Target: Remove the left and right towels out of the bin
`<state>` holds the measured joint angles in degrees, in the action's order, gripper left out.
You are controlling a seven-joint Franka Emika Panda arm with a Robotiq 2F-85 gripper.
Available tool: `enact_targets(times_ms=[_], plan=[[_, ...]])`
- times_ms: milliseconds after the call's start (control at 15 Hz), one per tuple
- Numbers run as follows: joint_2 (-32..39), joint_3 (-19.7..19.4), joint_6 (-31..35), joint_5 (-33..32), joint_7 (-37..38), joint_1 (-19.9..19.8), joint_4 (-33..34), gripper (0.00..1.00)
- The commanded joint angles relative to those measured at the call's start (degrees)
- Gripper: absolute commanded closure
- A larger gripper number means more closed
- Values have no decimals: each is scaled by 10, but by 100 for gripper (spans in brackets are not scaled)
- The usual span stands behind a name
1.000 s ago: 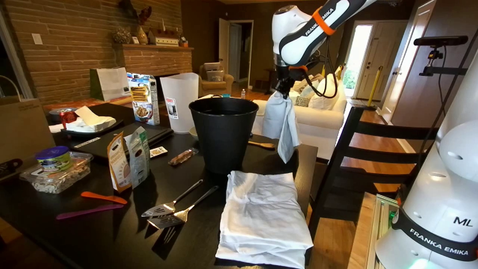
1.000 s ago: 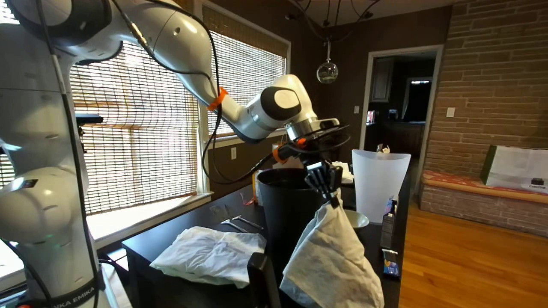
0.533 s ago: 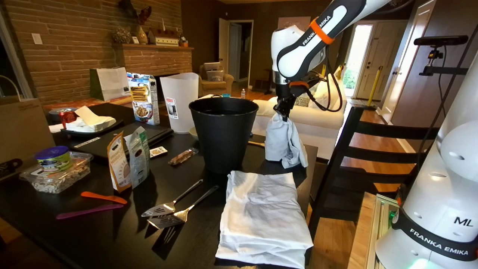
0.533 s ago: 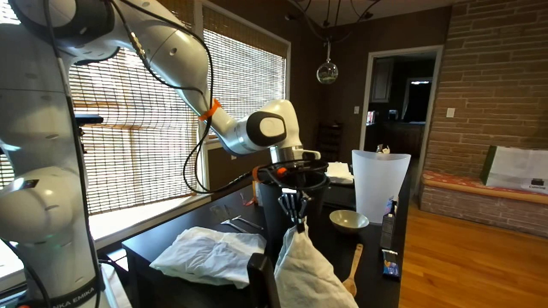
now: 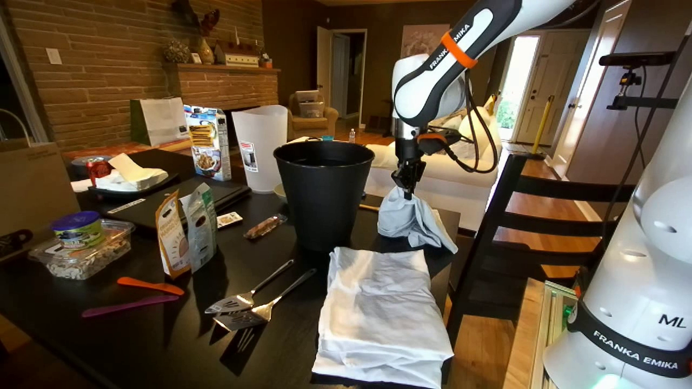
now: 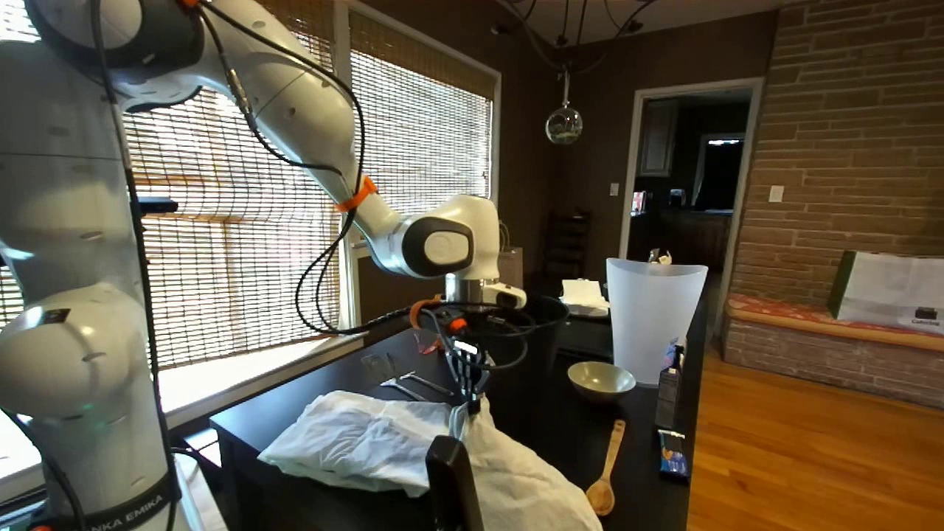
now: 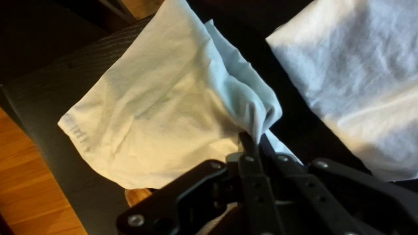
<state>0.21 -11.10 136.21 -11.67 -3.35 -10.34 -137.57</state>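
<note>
The black bin (image 5: 324, 205) stands upright on the dark table; its inside is too dark to make out. The large white towel (image 5: 381, 319) lies folded flat on the table in front of the bin, and also shows in an exterior view (image 6: 361, 439) and at the right of the wrist view (image 7: 352, 85). My gripper (image 5: 408, 194) is beside the bin, low over the table's edge, shut on a gathered fold of the smaller pale towel (image 5: 400, 219). In the wrist view the fingertips (image 7: 247, 142) pinch this towel (image 7: 156, 111), whose lower part spreads on the tabletop.
A black chair (image 5: 546, 216) stands close to the table edge near the towel. A wooden spoon (image 6: 608, 472), a bowl (image 6: 601, 381) and a white container (image 6: 653, 317) are beyond the towel. Metal spatulas (image 5: 262, 310) and food packages (image 5: 186, 232) lie or stand on the table's other side.
The arm has come down with the smaller towel, moving away from the bin toward the folded white towel. The towel hung in the air before and now bunches and spreads on the table.
</note>
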Motion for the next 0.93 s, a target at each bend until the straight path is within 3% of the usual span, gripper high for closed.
enact_targets(times_ms=[0,133,733,867], plan=[[-14,5,-8,46,-27,1,-20,70],[-15,5,-4,62,-30,0,-16,64],[-35,4,-4,102,-37,1,6,2],[-44,4,-16,88,-28,0,18,0]])
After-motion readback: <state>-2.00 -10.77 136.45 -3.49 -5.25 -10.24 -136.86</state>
